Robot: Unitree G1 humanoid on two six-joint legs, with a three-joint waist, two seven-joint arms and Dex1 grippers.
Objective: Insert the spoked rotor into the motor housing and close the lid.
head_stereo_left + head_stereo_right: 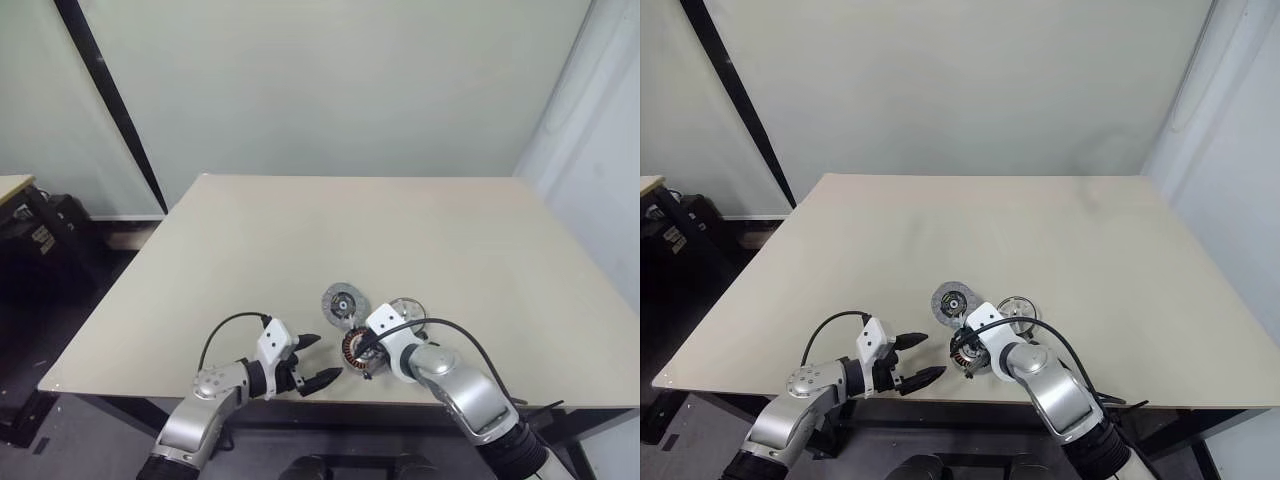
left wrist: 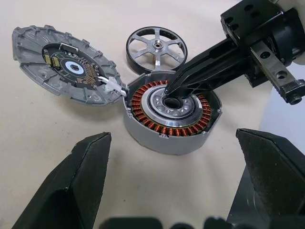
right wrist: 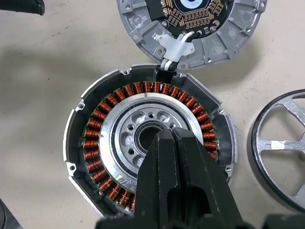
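The right claw (image 3: 167, 136), pinched closed, is poking into the copper-coiled motor housing (image 3: 147, 138). The left claw (image 2: 171, 176) is hanging open near the ribbed grey lid (image 2: 64, 64) and silvery spoked rotor (image 2: 156, 47).

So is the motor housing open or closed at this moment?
Open. The motor housing shows its copper coils, the lid lies beside it on the table, and the spoked rotor is outside.

spoked rotor (image 3: 281, 148) cut off at frame edge, lid (image 3: 190, 28) likewise, motor housing (image 3: 147, 138) partly behind right hand (image 3: 172, 138)

Both arms are silver-grey with white wrist blocks. A black cable loops over each forearm. The left gripper (image 1: 312, 362) and right gripper (image 2: 167, 90) have black, wedge-shaped fingers.
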